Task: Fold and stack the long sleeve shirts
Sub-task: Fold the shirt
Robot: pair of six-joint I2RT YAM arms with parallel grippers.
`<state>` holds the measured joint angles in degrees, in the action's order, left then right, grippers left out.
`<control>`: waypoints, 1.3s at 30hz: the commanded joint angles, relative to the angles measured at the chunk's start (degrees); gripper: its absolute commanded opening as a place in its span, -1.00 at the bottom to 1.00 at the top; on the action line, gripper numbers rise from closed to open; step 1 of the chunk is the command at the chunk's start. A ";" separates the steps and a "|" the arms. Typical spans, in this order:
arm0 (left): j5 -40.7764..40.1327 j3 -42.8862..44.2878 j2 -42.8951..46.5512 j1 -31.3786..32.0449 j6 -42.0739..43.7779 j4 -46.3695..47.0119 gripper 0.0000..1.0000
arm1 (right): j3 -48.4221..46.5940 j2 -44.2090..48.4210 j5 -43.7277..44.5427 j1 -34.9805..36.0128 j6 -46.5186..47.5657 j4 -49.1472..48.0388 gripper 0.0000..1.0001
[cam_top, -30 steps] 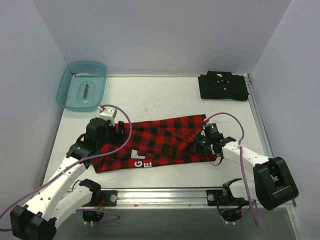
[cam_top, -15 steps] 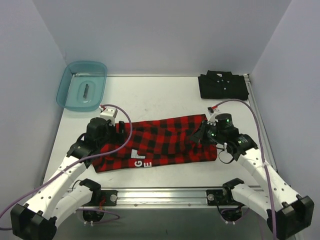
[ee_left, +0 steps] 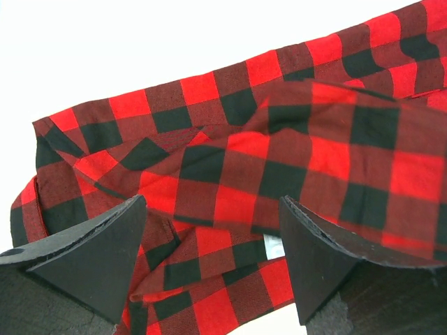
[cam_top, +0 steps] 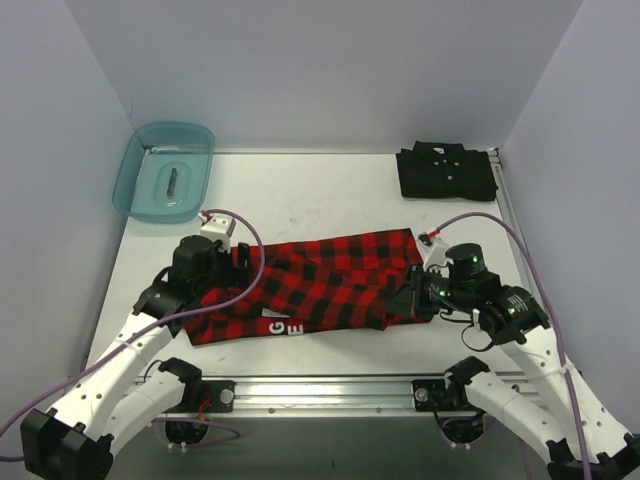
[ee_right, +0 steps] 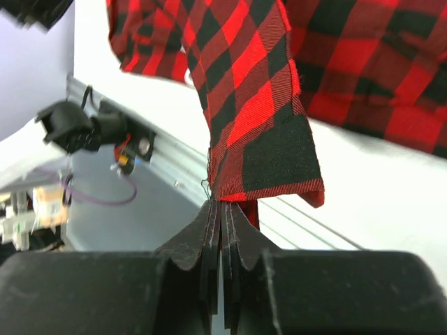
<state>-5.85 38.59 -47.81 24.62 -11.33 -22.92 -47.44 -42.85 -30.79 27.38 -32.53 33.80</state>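
The red-and-black plaid shirt (cam_top: 320,285) lies in a long bunched strip across the middle of the table, its white letters (cam_top: 280,325) near the front edge. My right gripper (cam_top: 412,298) is shut on the shirt's right end. In the right wrist view that cloth (ee_right: 265,118) hangs pinched between the closed fingers (ee_right: 220,206), lifted off the table. At the strip's left end my left gripper (cam_top: 222,278) stands open. Its fingers (ee_left: 211,209) straddle creased plaid (ee_left: 279,139) without gripping it. The black shirt (cam_top: 447,172) lies folded at the back right.
A teal plastic bin (cam_top: 128,182) with a small dark object inside stands at the back left corner. A metal rail (cam_top: 320,388) runs along the front edge, and another rail (cam_top: 510,215) runs along the right side. White walls enclose the back and sides.
My right arm has swung its elbow out to the right and drawn the gripper toward the front, pulling the plaid shirt's right end up and forward. The left arm has not moved.
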 commanded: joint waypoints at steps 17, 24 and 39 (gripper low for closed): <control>-1.01 0.43 -1.14 0.08 0.26 0.33 0.71 | -5.02 -7.94 12.24 30.44 -12.99 1.98 -1.00; -2.76 0.61 -1.23 -0.10 -0.18 -0.02 0.70 | -16.44 -21.37 16.36 42.83 -14.93 0.30 -1.00; -8.57 1.14 -1.05 -3.35 -3.61 -1.96 0.71 | -30.95 -32.64 10.92 52.51 -15.54 -2.07 -1.00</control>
<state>-13.08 38.59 -49.04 22.41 -13.41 -24.38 -74.56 -75.24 -17.89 78.17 -48.01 32.36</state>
